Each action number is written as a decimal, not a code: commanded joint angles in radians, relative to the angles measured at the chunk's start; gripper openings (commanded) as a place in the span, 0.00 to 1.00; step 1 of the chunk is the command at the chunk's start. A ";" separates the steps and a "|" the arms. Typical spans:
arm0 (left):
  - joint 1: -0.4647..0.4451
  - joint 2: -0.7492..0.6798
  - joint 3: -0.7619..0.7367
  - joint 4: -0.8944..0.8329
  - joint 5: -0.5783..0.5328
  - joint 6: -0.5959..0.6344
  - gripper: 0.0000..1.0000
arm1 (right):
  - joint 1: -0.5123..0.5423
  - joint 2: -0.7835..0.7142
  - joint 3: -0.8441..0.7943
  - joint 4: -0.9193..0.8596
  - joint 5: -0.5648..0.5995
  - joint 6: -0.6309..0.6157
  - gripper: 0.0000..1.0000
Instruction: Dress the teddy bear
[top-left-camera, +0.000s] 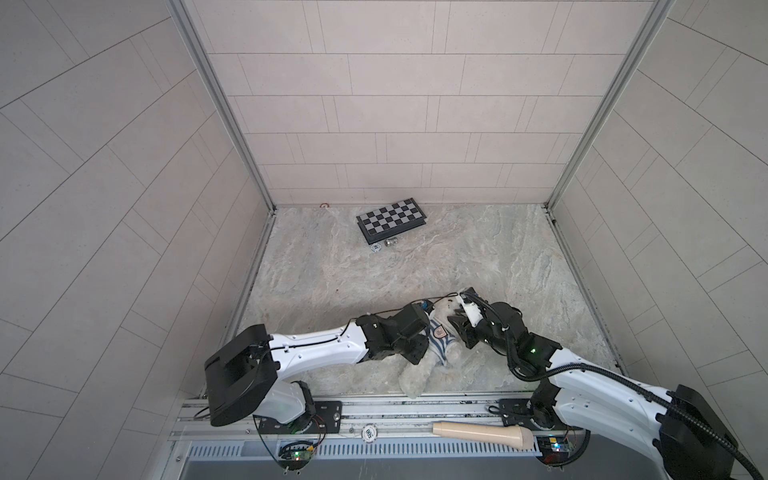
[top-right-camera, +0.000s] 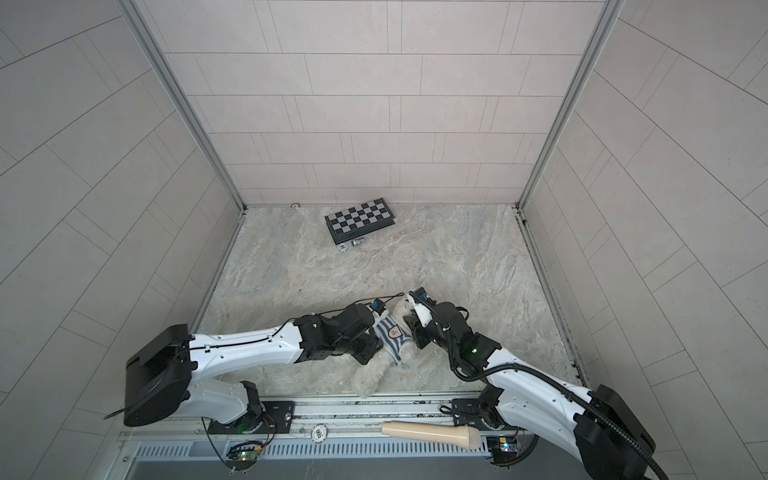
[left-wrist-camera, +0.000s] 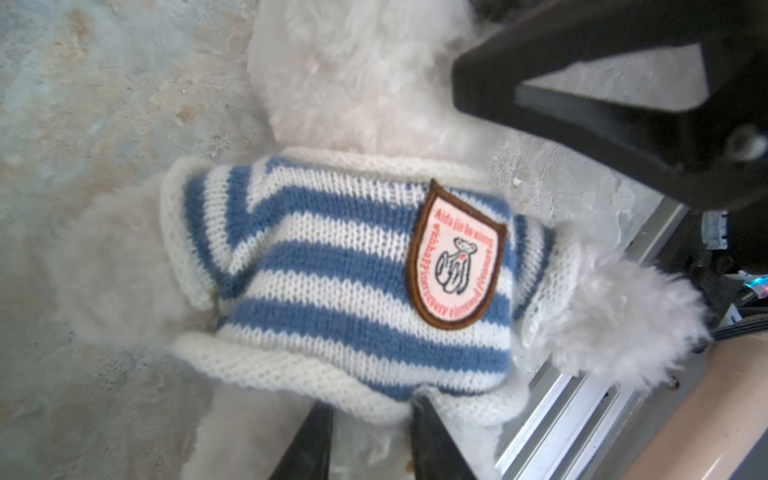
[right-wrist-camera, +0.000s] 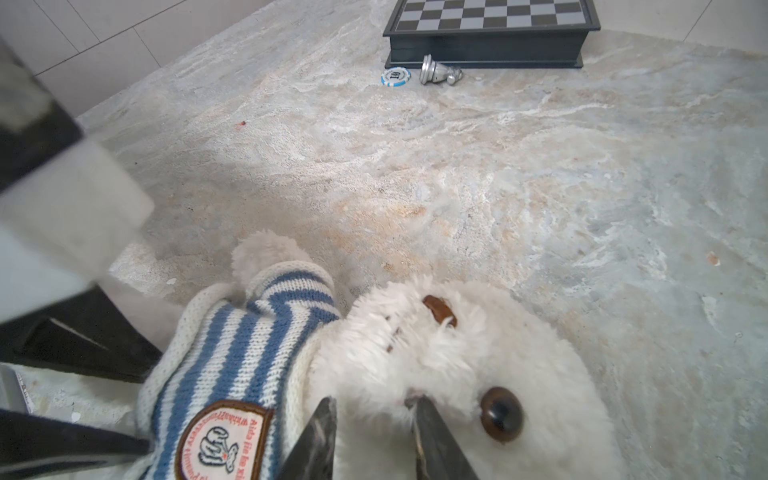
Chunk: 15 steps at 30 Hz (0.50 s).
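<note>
Straddling bear (left-wrist-camera: 365, 83) fur, part-open: left hand (left-wrist-camera: 370, 415) at shirt (left-wrist-camera: 332, 257) hem, right hand (right-wrist-camera: 374, 411) at face; grip unclear.

Robotics lab test cell, not home or shop. Left arm (top-left-camera: 320, 349) and right arm (top-left-camera: 602, 384), white-and-black, bolted to metal rail (top-left-camera: 415, 405) along front edge of worktop (top-left-camera: 457, 257). Worktop marble-patterned, boxed in on three sides by tile-print wall panels (top-left-camera: 395, 104) joined by aluminium corner posts (top-left-camera: 220, 104). Bare circuit board (top-left-camera: 296, 455) with lit LED, loose cabling, slotted vent grille (top-left-camera: 415, 451) below rail. Assorted props: teddy bear (top-left-camera: 411, 380), chessboard (top-left-camera: 390, 218), poker chip (top-left-camera: 376, 248), silver chess piece (top-left-camera: 390, 242), beige handle-shaped part (top-left-camera: 478, 432).
</note>
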 joint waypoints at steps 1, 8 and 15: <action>-0.017 -0.009 -0.045 -0.047 -0.036 0.008 0.34 | -0.016 0.025 0.016 -0.006 0.019 0.035 0.33; -0.031 -0.100 -0.079 -0.032 -0.027 0.005 0.35 | -0.027 0.037 0.023 0.010 -0.017 0.038 0.32; 0.002 -0.153 0.067 -0.094 0.010 0.052 0.37 | -0.027 0.020 0.018 0.017 -0.028 0.031 0.33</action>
